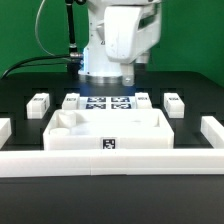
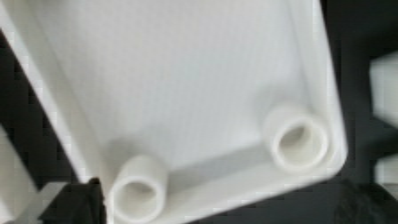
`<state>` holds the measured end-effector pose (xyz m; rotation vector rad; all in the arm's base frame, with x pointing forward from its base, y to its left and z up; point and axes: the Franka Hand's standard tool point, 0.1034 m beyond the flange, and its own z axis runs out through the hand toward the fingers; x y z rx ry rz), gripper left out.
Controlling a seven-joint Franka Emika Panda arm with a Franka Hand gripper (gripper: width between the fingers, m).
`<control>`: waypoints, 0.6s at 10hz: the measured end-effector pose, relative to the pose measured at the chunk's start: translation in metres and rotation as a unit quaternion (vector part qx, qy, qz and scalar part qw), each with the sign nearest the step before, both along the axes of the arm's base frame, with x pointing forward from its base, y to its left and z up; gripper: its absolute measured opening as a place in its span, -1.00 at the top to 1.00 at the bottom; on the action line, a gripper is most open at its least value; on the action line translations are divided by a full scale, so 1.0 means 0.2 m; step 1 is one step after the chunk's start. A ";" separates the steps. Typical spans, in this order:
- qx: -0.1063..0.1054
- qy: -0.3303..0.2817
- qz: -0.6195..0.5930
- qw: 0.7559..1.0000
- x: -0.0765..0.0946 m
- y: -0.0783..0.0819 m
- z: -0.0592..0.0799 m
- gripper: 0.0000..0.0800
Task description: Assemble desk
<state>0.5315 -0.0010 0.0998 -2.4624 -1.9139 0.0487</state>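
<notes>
The desk top point(image 1: 110, 130), a white rimmed tray with a tag on its front wall, lies in the middle of the black table. Several square white legs stand in a row behind it: two toward the exterior view's left point(image 1: 38, 103) point(image 1: 70, 102) and two toward its right point(image 1: 143, 100) point(image 1: 175, 103). My gripper point(image 1: 108, 84) hangs open just above the tray's far edge, holding nothing. The wrist view looks down into the desk top point(image 2: 178, 90), with two round sockets point(image 2: 299, 140) point(image 2: 139, 190) at its corners. One dark finger point(image 2: 68, 203) shows at the frame's edge; the other shows at the lower right.
The marker board point(image 1: 108, 104) lies flat between the legs, under the gripper. Long white border rails run along the front point(image 1: 110, 163) and at both sides point(image 1: 5, 128) point(image 1: 212, 128). A white piece point(image 2: 382, 85) beside the tray shows in the wrist view.
</notes>
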 end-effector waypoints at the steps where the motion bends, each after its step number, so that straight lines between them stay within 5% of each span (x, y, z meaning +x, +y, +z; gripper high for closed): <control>1: 0.005 -0.009 0.052 0.999 -0.06 -0.07 -0.06 -0.63; 6: 0.004 -0.009 0.095 0.995 -0.10 -0.13 -0.10 -0.63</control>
